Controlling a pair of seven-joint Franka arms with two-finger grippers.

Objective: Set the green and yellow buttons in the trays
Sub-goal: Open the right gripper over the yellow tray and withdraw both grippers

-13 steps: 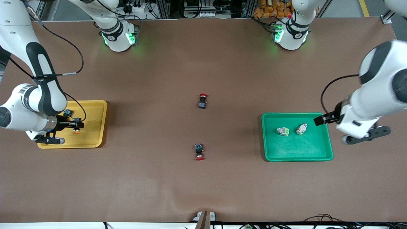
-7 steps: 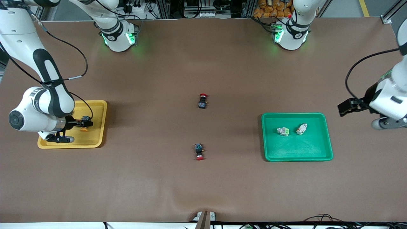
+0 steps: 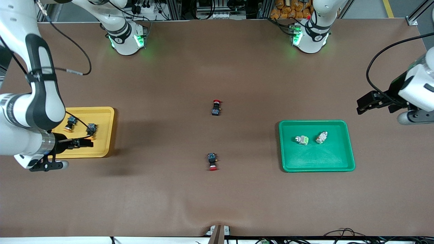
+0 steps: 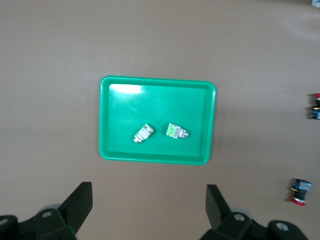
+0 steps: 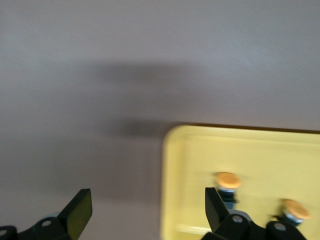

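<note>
While the front view has both yellow buttons (image 3: 91, 129) lying in the yellow tray (image 3: 105, 117) and both green buttons (image 3: 301, 139) in the green tray (image 3: 339, 162), the left wrist view shows the left gripper (image 4: 149, 207) spread wide with that tray at its 12 o'clock, and the right wrist view shows the right gripper (image 5: 148, 210) spread too, empty, yellow buttons around 3 o'clock.
</note>
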